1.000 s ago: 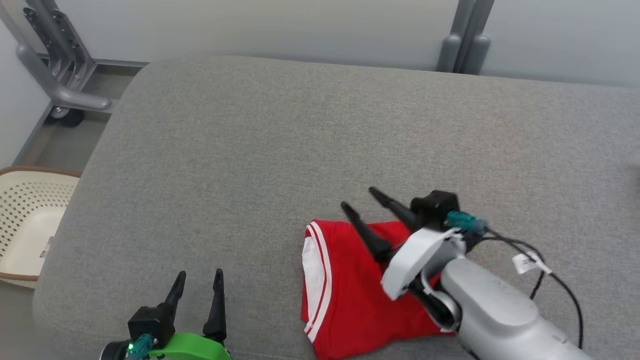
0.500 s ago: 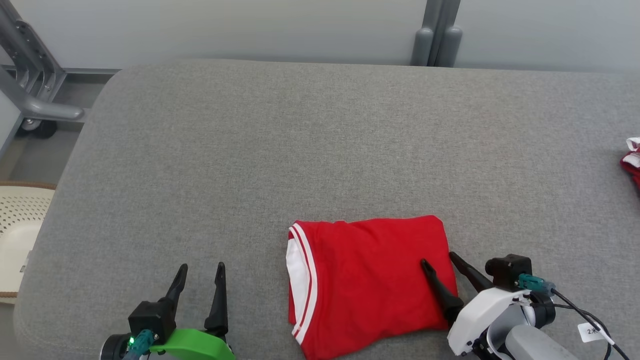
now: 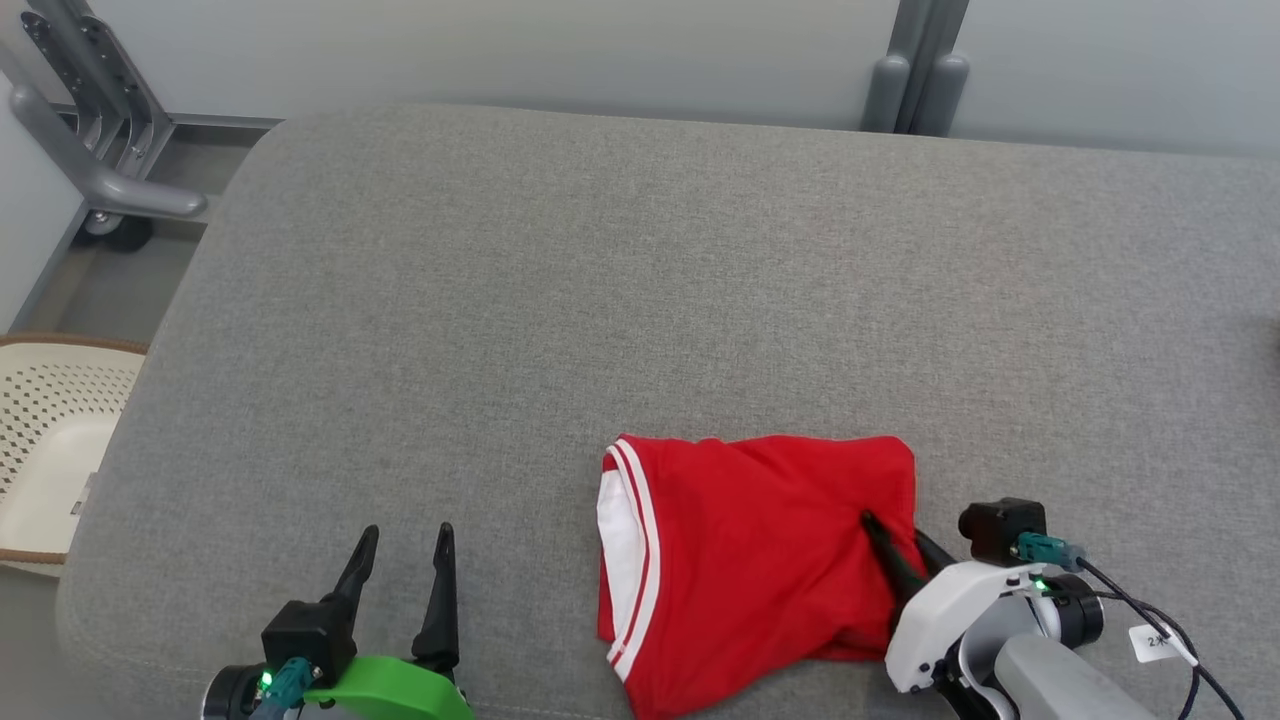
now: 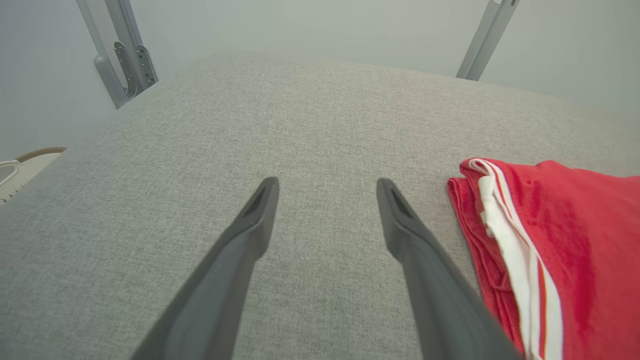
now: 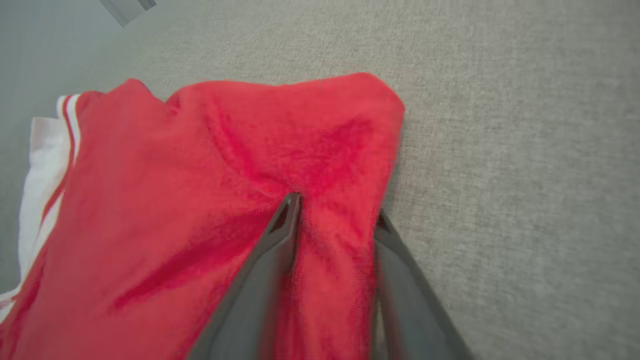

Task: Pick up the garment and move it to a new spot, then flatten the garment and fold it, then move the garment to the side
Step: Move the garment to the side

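Surface: we see a grey fabric-covered counter (image 3: 600, 300) with rounded corners, carrying one piece of clothing near the middle and more red cloth toward the right end.
Garment: a red cloth garment with white-striped trim (image 3: 750, 560) lies folded close to the counter's near edge, right of the middle in the head view. Its white trim is on the side toward the left arm.
Right pincer: the right pincer (image 3: 893, 527) sits at the garment's right edge, partly closed. In its wrist view we see a ridge of red cloth bunched between the two dark fingers (image 5: 260, 275), touching both, with creases running out from the tips. We read this as a hold on that fold.
Left pincer: the left pincer (image 3: 408, 530) has its fingers spread wide with nothing between them. It is over bare counter by the near edge, left of the garment and apart from it.
Beside the counter: a cream perforated plastic basket (image 3: 50, 450) sits off the left end, lower than the top. A grey metal frame (image 3: 100, 150) on a wheel stands by the far left corner.
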